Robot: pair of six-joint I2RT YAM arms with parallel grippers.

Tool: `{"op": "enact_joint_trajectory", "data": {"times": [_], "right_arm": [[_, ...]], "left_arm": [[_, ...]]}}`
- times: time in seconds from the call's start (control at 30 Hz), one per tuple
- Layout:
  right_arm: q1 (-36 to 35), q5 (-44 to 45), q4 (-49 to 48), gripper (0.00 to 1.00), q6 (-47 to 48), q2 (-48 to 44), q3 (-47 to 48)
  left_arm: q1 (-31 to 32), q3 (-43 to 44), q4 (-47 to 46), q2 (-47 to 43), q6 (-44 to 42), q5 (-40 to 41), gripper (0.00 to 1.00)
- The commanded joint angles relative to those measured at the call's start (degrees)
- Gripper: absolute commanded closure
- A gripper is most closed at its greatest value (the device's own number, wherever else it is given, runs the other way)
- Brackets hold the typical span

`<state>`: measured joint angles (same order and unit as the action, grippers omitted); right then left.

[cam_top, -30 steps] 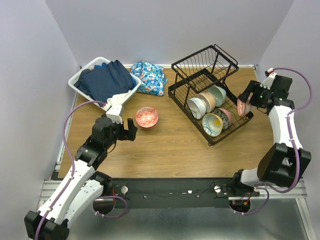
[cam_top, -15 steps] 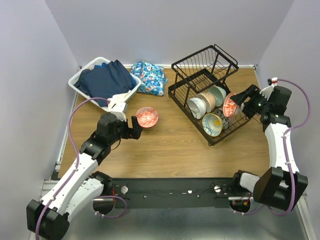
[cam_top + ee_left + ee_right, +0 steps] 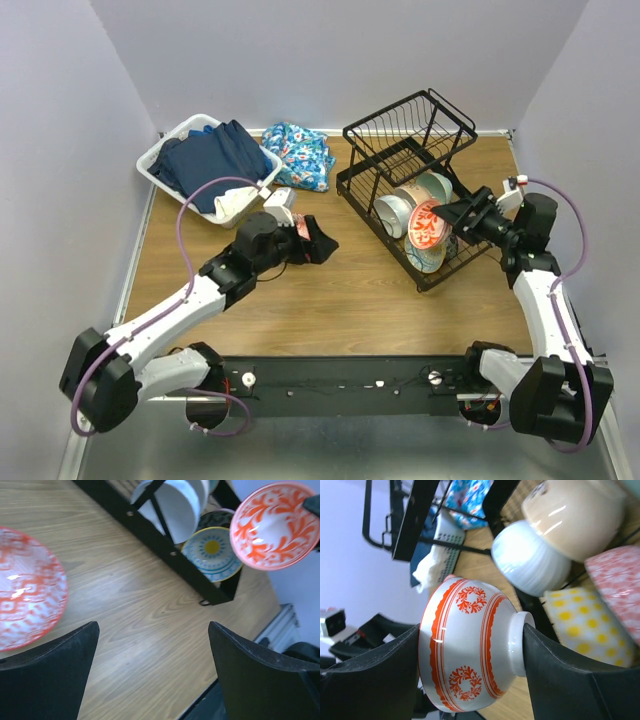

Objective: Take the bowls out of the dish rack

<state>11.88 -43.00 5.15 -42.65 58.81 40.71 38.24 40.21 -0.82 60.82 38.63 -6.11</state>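
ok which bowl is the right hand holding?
The white bowl with red-orange floral print, clamped in the right hand. The rest sit in the dish rack, except one red patterned bowl on the table.

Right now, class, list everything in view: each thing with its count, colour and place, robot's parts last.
table: one, light wood, under everything
dish rack: one, black wire, back right
bowls in the rack: five visible; white bowl, tan bowl, mint green bowl, yellow bowl, pink bowl
floral bowl: one, white with orange pattern, held over the rack's front
red patterned bowl: one, on the table left of the rack
laundry basket: one, white, back left, holding dark blue clothes
floral cloth: one, blue, between basket and rack
left gripper: one, black, open, by the red patterned bowl
right gripper: one, black, shut on the floral bowl
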Motion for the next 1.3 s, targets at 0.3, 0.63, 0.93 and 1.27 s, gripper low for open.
{"op": "enact_joint_trajectory", "data": {"times": [0.3,0.63,0.93,1.27], "right_arm": [[-6.8,-8.9,-16.0,0.95,-11.9,-3.8,-7.0],[-9.0,-10.4,-21.0,0.95,-16.5,-5.5,-9.6],[-9.7,-11.0,-24.2,0.95,-19.1,-6.2,-11.5],[-9.9,-11.2,-25.1,0.94,-19.5,-6.2,-12.4]], "left_arm": [[10.7,12.7,-12.5,17.0,11.5,4.8,0.02],[14.1,19.4,-8.3,26.7,15.9,7.5,0.1],[14.7,20.1,-10.3,31.2,20.3,3.8,0.27],[14.7,18.4,-12.6,30.9,21.6,3.3,0.92]]}}
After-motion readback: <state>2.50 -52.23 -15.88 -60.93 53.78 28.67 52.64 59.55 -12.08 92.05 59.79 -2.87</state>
